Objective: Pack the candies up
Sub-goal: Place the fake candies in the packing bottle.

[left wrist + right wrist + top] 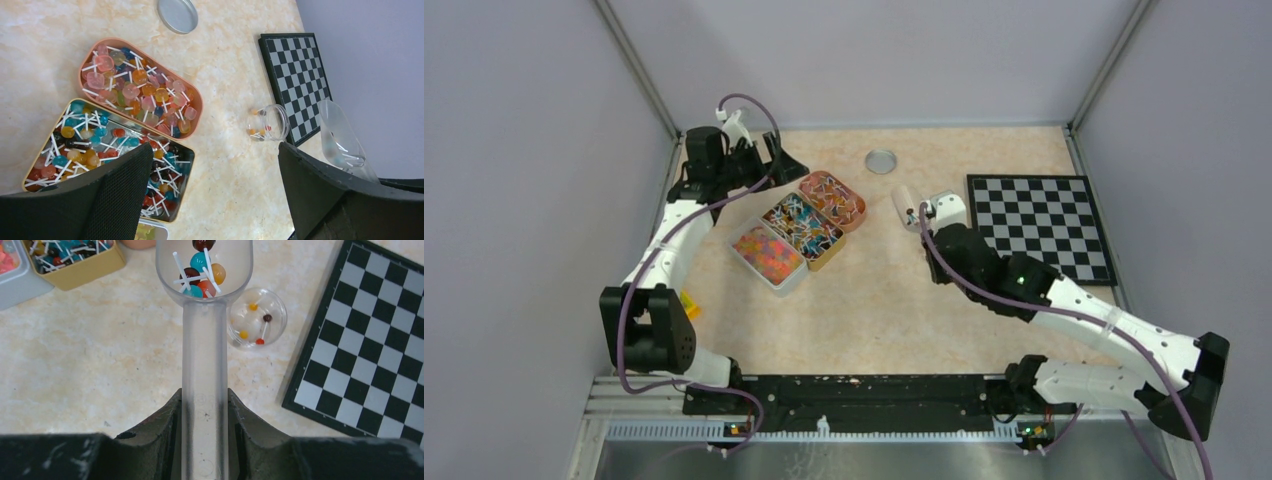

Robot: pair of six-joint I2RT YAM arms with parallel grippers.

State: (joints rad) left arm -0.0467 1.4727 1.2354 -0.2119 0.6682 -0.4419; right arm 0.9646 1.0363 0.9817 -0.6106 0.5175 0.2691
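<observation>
Beige marbled tabletop (100, 365) lies under the small round candies (202, 270) on white sticks, heaped in a clear plastic scoop (205, 365) whose handle the right gripper (205, 407) clamps. A clear glass jar (257, 317) holding a few more stands at the bowl's 4 o'clock; the left gripper (215, 180) gapes wide at 9 o'clock.

A black-and-white checkerboard (1039, 225) lies flat on the right side of the beige marbled table (874, 310), close to the right grey wall panel (1194, 150); a matching left wall panel (514, 150) bounds the opposite side. A small yellow object (689, 303) sits at the table's left edge; its identity cannot be determined.
</observation>
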